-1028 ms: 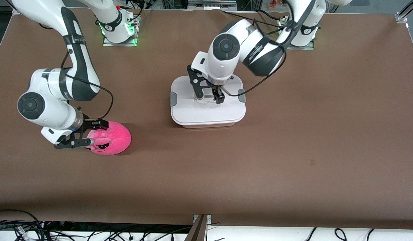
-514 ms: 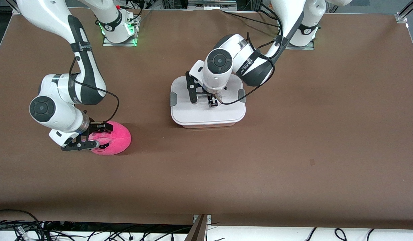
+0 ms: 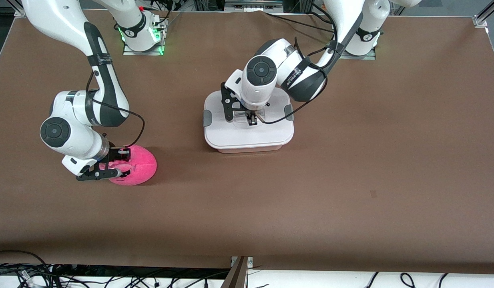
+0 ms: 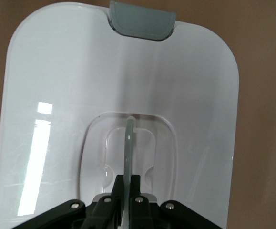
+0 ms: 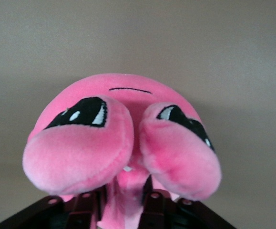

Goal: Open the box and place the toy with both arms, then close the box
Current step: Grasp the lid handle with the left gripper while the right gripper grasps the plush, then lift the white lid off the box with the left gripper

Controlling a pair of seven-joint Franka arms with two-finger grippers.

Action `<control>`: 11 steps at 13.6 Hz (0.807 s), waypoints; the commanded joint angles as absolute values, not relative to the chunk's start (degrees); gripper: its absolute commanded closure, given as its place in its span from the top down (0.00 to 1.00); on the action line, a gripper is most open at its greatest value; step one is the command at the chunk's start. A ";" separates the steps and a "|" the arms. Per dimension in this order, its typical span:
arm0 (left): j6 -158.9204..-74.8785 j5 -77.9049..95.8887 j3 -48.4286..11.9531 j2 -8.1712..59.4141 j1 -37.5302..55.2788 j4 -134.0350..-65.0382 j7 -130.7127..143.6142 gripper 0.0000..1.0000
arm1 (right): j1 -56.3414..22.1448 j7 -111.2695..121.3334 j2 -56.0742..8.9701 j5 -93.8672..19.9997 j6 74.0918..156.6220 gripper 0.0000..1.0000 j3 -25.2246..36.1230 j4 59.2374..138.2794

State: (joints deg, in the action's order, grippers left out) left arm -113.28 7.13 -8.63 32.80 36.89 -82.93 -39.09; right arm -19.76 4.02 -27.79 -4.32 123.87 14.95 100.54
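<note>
Currently the lid's upright centre handle (image 4: 128, 143) is pinched edge-on by the left gripper (image 3: 252, 120), while the toy (image 3: 137, 170) is clamped by the right gripper (image 3: 118, 162).

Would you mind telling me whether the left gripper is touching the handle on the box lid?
Touching: in the left wrist view the left gripper has its jaws shut on the clear handle.

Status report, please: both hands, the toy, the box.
Left hand shut on the lid handle, box closed. Right hand pinching the toy on the table. Nothing in the way.
</note>
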 commanded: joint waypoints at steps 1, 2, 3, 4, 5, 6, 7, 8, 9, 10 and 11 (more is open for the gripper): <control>-110.93 8.53 -9.84 30.42 37.18 -81.65 -42.27 0.00 | -19.34 5.27 -26.81 -5.19 123.84 0.00 14.85 100.72; -110.05 8.53 -9.93 29.45 36.92 -81.39 -42.36 0.00 | -19.34 5.62 -26.55 -5.10 123.84 0.00 14.85 100.46; -109.08 8.70 -9.84 28.40 36.65 -81.30 -42.36 0.00 | -19.42 6.32 -26.46 -5.10 123.84 0.00 14.85 100.20; -107.42 9.14 -9.76 26.82 36.39 -81.30 -41.58 0.00 | -19.42 7.02 -26.19 -5.01 123.84 0.00 14.85 99.93; -105.05 9.23 -9.32 25.15 35.86 -81.30 -41.66 0.00 | -19.42 8.25 -25.93 -5.01 123.84 0.00 14.85 99.67; -101.81 9.23 -9.49 23.57 33.51 -81.21 -42.44 0.00 | -19.42 9.65 -25.41 -4.57 123.66 0.00 14.85 99.32; -97.95 8.97 -9.93 21.99 30.96 -81.21 -42.89 0.00 | -19.68 13.06 -25.14 -4.22 122.18 0.00 14.77 98.36; -94.26 8.88 -9.76 20.67 29.28 -81.12 -44.72 0.00 | -19.86 17.62 -24.70 -4.22 119.12 0.00 14.68 96.61; -90.74 8.70 -9.49 19.70 27.09 -80.34 -47.43 0.00 | -19.95 22.10 -24.70 -4.22 115.79 0.00 14.59 94.07; -87.05 8.61 -9.41 19.34 24.37 -79.20 -50.33 0.00 | -20.39 25.45 -24.70 -4.39 112.10 0.00 14.50 91.69; -83.97 9.48 -9.32 19.07 20.52 -78.84 -51.93 0.00 | -21.00 28.88 -24.70 -4.39 108.58 0.00 14.07 88.97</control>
